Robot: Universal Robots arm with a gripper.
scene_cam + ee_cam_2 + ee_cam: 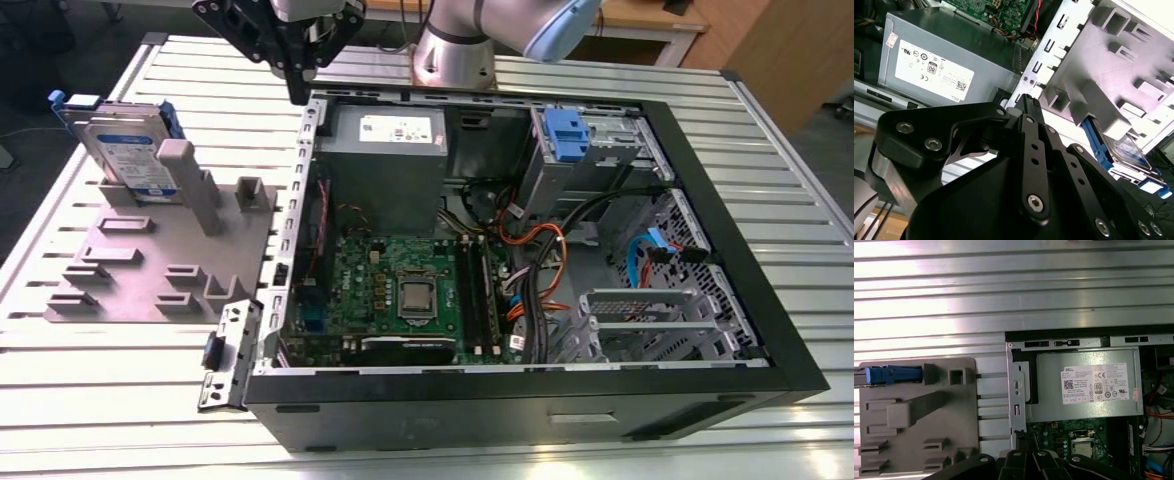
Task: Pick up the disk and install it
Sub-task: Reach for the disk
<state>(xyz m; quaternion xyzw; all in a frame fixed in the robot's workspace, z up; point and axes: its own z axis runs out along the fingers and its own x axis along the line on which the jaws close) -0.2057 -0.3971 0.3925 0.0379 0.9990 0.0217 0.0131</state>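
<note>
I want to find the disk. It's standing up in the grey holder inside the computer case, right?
Not quite. The disk is standing up in the grey holder, but the holder sits on the table outside the computer case, on the exterior view's left.

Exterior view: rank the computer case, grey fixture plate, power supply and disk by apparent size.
1. computer case
2. grey fixture plate
3. power supply
4. disk. The disk stands on edge outside the case.
</note>
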